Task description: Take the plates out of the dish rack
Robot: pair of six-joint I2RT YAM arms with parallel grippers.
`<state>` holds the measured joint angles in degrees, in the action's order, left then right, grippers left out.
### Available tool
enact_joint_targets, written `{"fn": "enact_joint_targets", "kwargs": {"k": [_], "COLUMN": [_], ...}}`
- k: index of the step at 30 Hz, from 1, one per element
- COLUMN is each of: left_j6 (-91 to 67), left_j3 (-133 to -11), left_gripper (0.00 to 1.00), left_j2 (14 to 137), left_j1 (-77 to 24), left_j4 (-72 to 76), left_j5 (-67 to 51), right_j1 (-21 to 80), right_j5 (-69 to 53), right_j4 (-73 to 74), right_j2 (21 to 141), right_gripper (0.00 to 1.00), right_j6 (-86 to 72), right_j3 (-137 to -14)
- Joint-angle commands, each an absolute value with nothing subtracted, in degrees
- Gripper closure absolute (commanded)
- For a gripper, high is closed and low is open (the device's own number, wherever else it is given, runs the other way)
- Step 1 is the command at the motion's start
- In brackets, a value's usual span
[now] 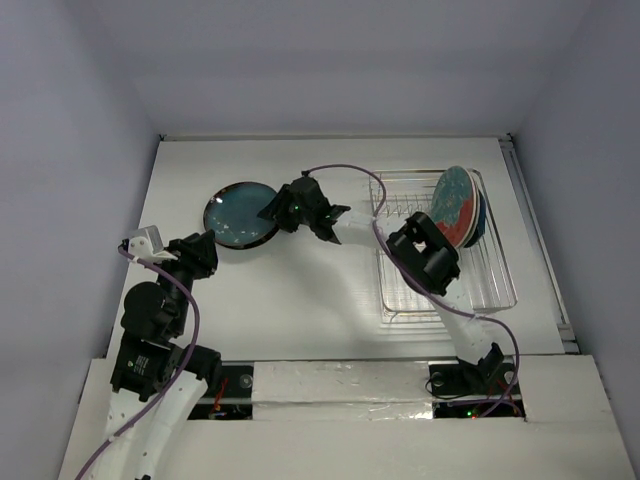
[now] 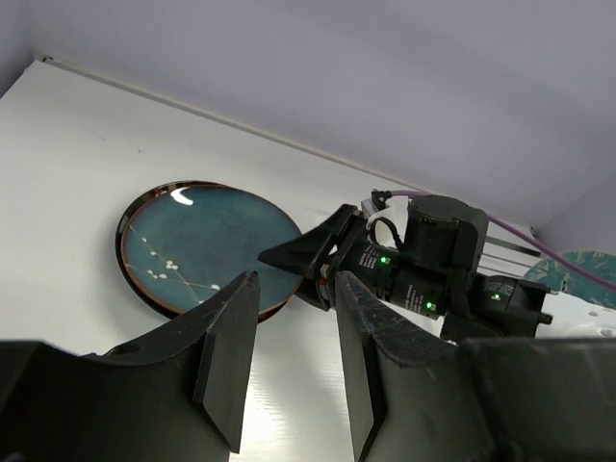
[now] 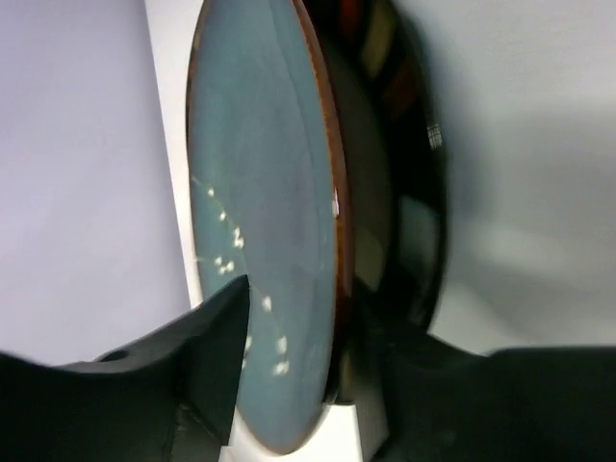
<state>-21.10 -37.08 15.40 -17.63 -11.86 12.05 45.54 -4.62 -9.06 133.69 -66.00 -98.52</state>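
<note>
- The right gripper [image 1: 272,210] is pinched on the rim of the teal plate [image 1: 238,216], with one finger on the glazed face and one underneath.
- That plate is out on the table [image 1: 300,300], well apart from the rack [image 1: 500,290]. It looks flat or nearly so, and I can't tell whether the held edge is off the surface.
- If the jaws open while that edge is up, the plate drops and clatters.
- It's a thin bite on a slick rim, so a slip looks possible too.
- If the gripper backs off before the fingers spread enough, I reckon the plate gets dragged across the table.
- The left gripper [image 1: 200,252] hangs slightly open and empty just beside the plate's near edge. It's tight there, so either arm swinging could clip the other or shove the plate.
- More plates [image 1: 460,205] stand on edge at the rack's far end, leaning together.
- The right arm [image 1: 428,258] crosses the rack's left side, and a careless return for the next plate could tip that row or rattle the rack.
</note>
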Motion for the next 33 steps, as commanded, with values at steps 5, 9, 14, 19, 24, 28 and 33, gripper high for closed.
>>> {"fn": "enact_joint_targets", "kwargs": {"k": [5, 9, 14, 19, 24, 28, 33], "left_j6": [-21.0, -20.92, -20.92, -20.92, -20.83, -20.83, -20.92], "left_j3": [-37.44, -37.44, -37.44, -37.44, -37.44, -37.35, -37.35], "left_gripper": [0.65, 0.66, 0.65, 0.65, 0.65, 0.65, 0.65], "left_j2": [15.47, 15.21, 14.85, 14.68, 14.59, 14.41, 13.89], "left_j1": [-17.93, -17.93, -17.93, -17.93, -17.93, -17.93, -17.93], "left_j4": [-9.67, -9.58, -9.67, -9.67, -9.76, -9.49, -9.4], "left_j5": [11.87, 11.87, 11.87, 11.87, 11.87, 11.87, 11.87], "right_j1": [47.81, 48.33, 48.34, 48.87, 48.87, 46.42, 32.92], "right_j5": [-0.37, 4.56, 10.1, 13.71, 21.93, 38.65, 43.07], "right_j4": [-5.22, 3.76, 9.84, 9.24, 11.24, 20.11, 28.12], "right_j2": [127.63, 123.67, 120.06, 114.62, 101.13, 83.89, 63.75], "right_gripper": [0.28, 0.14, 0.06, 0.07, 0.65, 0.96, 1.0], "right_j6": [-58.46, -52.57, -47.99, -45.71, -40.7, -39.03, -36.57], "right_j3": [-100.9, -100.72, -96.87, -89.15, -82.28, -72.18, -58.39]}}
